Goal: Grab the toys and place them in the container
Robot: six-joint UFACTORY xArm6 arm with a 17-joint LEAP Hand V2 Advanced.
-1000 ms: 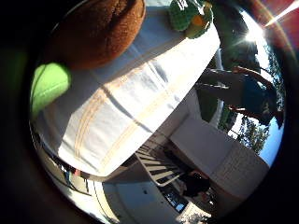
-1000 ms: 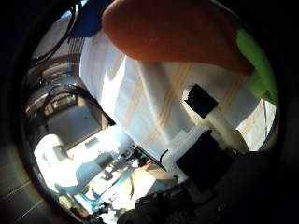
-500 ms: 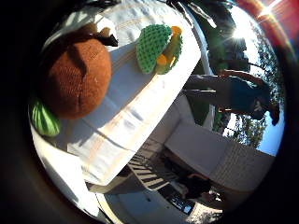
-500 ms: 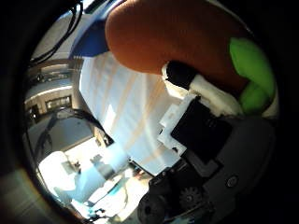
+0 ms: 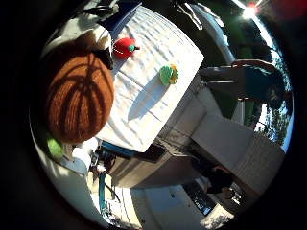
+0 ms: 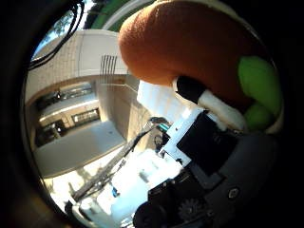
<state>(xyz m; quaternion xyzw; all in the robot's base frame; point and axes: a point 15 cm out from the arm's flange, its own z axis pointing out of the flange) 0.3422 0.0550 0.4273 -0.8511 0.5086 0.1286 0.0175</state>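
Plush orange toy (image 6: 190,47) sits against my palm, fingers (image 6: 213,102) curled round its soft, light body, lifted well above the counter (image 5: 144,100); squeezing the middle suits it. Red toy (image 5: 123,48) and green toy (image 5: 168,74) lie on the cloth

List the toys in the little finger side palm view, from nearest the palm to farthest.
Orange knitted toy close against the palm → red toy on the white tablecloth → green and yellow toy farther out on the cloth.
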